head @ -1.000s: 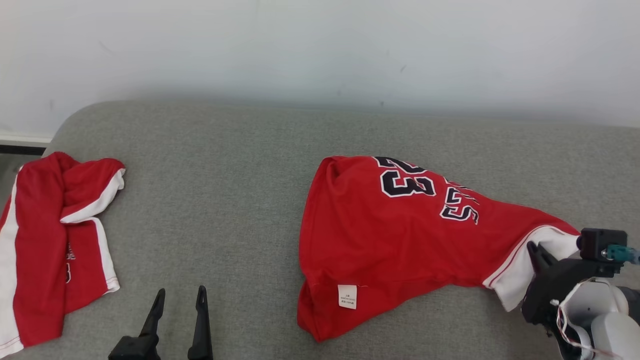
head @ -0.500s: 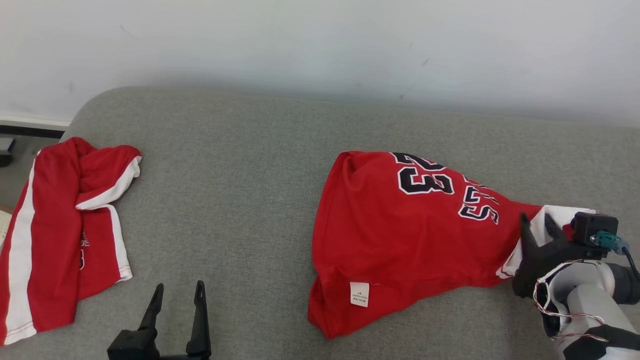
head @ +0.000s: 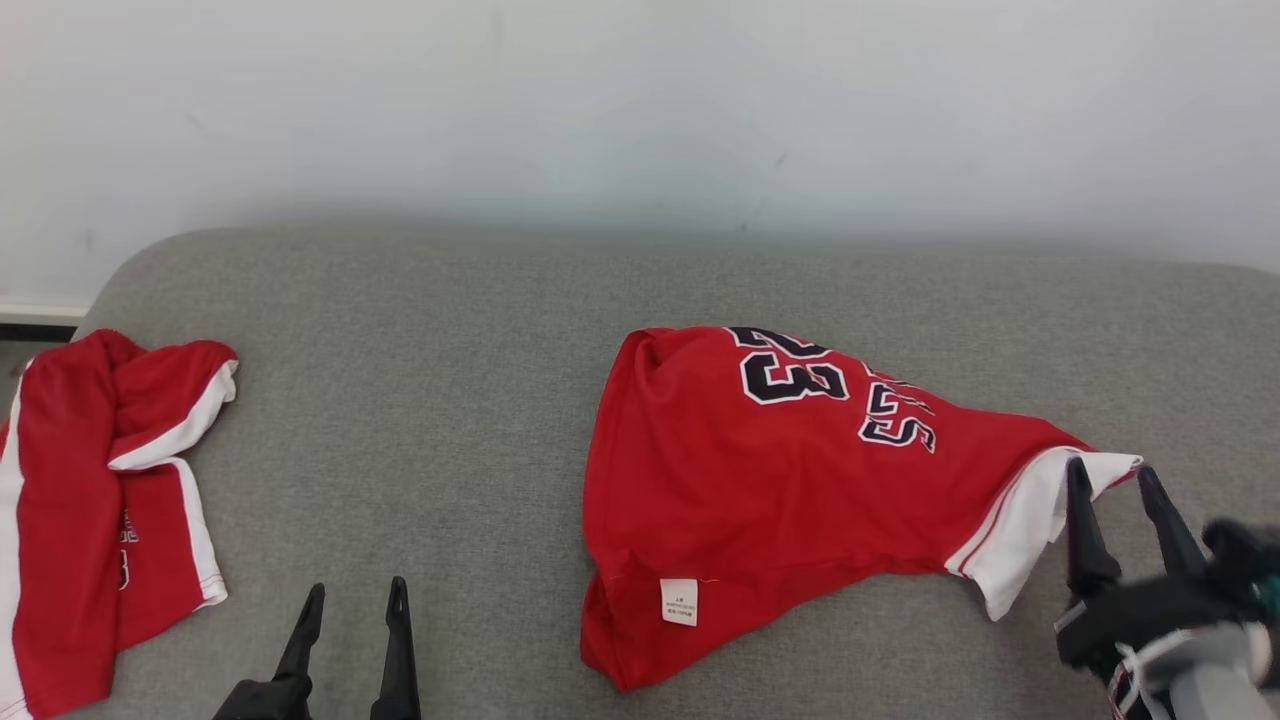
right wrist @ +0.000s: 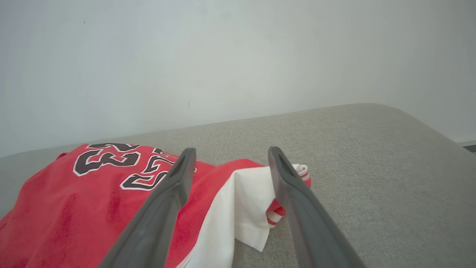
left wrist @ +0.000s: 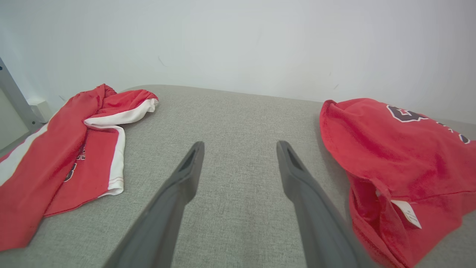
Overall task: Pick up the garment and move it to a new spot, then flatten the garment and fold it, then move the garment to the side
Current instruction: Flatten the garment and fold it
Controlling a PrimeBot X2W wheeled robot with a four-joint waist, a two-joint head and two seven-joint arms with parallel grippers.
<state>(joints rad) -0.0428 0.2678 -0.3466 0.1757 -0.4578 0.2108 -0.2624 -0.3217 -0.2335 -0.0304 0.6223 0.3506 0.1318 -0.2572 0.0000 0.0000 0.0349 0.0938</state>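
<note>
The garment point(head: 760, 480) is a red jersey with dark numbers and a white end. It lies crumpled on the grey cushion, right of centre, and shows in the left wrist view point(left wrist: 394, 149) and the right wrist view point(right wrist: 93, 193). My right gripper point(head: 1110, 470) stands open at the jersey's white end, which lies loose between and beneath its fingers point(right wrist: 231, 149). My left gripper point(head: 357, 586) is open near the front edge, over bare cushion point(left wrist: 240, 143), left of the jersey.
A second red and white garment point(head: 90, 500) lies bunched at the cushion's left end point(left wrist: 63, 149). The grey cushion point(head: 420, 400) stretches between the two garments. A white wall point(head: 640, 100) rises behind it, and the cushion's right edge rounds off point(right wrist: 420, 126).
My right gripper has opened and let go of the jersey's white end, which now rests on the cushion. The head camera shifted. The left gripper stayed put.
</note>
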